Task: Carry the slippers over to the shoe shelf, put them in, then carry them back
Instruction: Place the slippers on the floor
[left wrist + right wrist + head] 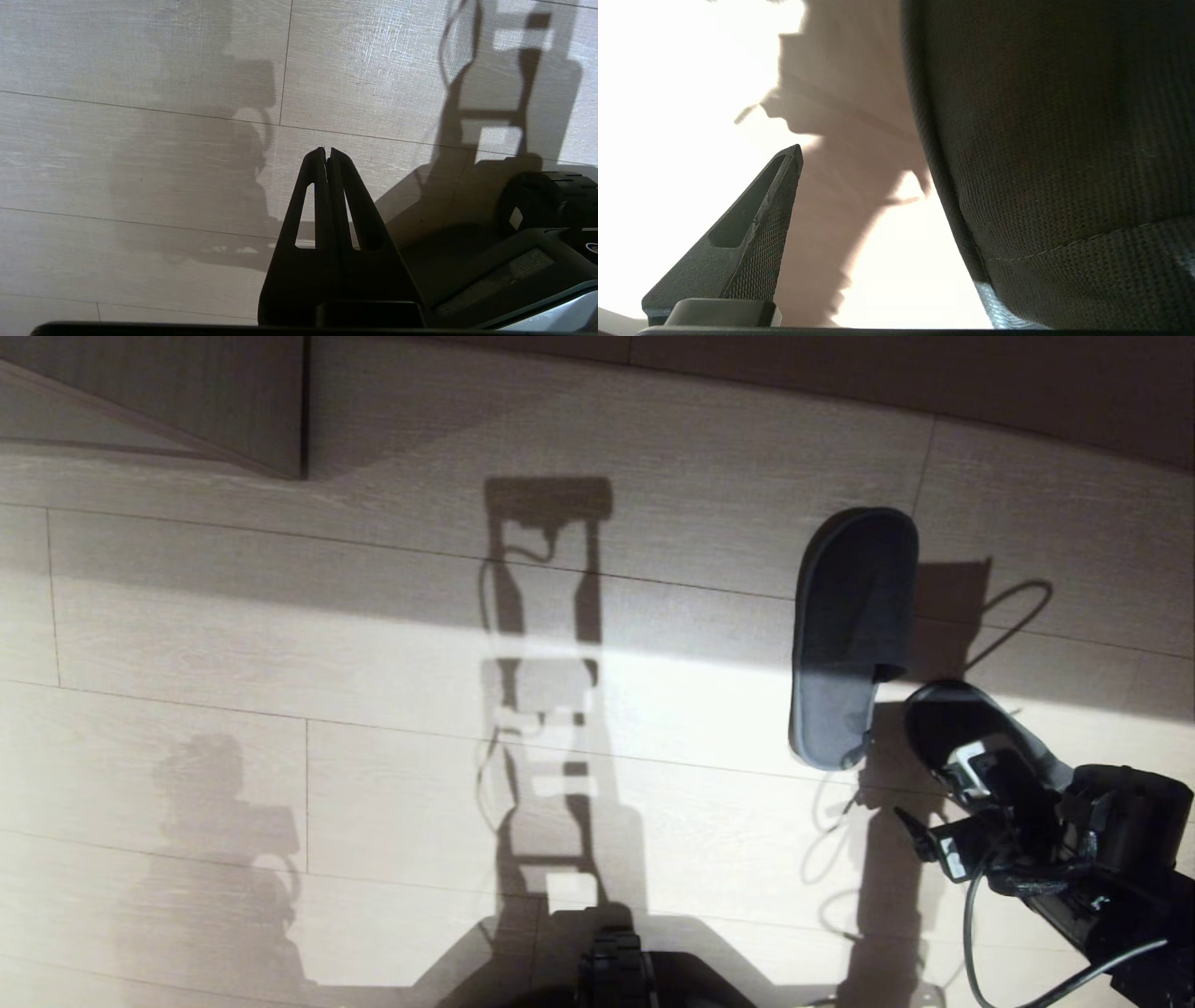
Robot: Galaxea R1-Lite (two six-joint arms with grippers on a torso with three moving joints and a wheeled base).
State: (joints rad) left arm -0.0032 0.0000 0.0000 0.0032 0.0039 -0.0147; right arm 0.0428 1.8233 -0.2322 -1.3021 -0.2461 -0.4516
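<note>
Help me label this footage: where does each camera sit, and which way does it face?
Head view: high up, looking down at the floor, a slipper, the right gripper.
Left wrist view: behind the shut left gripper, facing bare floor and the robot's base.
Right wrist view: behind one finger, close against a slipper.
Shared: floor, shadows.

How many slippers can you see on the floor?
2. One slipper lies flat on the floor, on the robot's right. The second slipper is beside it, partly hidden under the right tool.
</note>
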